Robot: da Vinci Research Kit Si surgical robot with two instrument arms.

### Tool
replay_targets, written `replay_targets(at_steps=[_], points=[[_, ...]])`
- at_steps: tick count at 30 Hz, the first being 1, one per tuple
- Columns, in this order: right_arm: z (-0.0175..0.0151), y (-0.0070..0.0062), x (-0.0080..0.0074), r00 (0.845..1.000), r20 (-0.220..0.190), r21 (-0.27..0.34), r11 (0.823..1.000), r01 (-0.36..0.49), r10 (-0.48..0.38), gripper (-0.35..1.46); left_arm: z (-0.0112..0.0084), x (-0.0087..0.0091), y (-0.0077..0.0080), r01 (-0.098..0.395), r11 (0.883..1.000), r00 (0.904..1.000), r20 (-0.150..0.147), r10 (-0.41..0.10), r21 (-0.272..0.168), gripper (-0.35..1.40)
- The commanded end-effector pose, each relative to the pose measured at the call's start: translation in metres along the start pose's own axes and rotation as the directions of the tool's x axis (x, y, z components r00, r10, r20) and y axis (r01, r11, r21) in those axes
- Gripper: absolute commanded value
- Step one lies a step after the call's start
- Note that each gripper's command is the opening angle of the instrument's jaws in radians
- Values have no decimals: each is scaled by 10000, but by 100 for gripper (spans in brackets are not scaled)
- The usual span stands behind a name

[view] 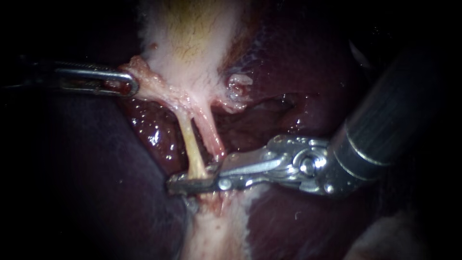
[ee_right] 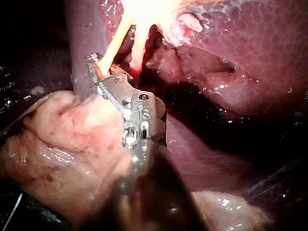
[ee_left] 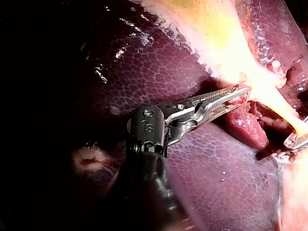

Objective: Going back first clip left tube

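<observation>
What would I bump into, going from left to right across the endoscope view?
Left instrument pinching pale tissue → yellow tube → pink tube → small whitish lump → right instrument's dark shaft.

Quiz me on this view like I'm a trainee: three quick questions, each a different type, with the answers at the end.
1. True or false: the left instrument has its jaws shut on pale tissue at the gallbladder's lower end.
2. Multiple choice: what runs down into the tip of the right instrument?
A) the gallbladder's body
B) the yellowish left tube
C) the left instrument's shaft
3. Short answer: how many tubes run down from the gallbladder's lower end in the endoscope view?

Key:
1. True.
2. B.
3. Two: the left tube and the pinker right tube beside it.
</observation>
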Motion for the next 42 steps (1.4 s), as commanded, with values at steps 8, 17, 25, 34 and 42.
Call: replay_targets(at_steps=[8, 17, 25, 34, 42], points=[[0, 0, 0, 10000, -8, 38, 10000, 0, 0, -35, -6, 3, 1, 10, 10000, 10000, 16, -10, -50, -35], [8, 3, -1, 9999, 35, 638, 9979, 95, -98, 35, -7, 3, 1, 11, 10000, 10000, 18, -11, -54, -35], [32, 13, -11, 9901, -712, 329, 9918, 1237, -1211, 49, -8, 3, 1, 10, 10000, 10000, 20, -10, -57, -35], [20, 38, -6, 9318, -692, -1066, 9313, 3482, -3563, 50, -8, 3, 1, 9, 10000, 10000, 21, -9, -59, -35], [10, 48, -10, 8754, -327, -1578, 8674, 4719, -4823, 50, -9, 3, 1, 8, 10000, 10000, 21, -8, -58, -35]])
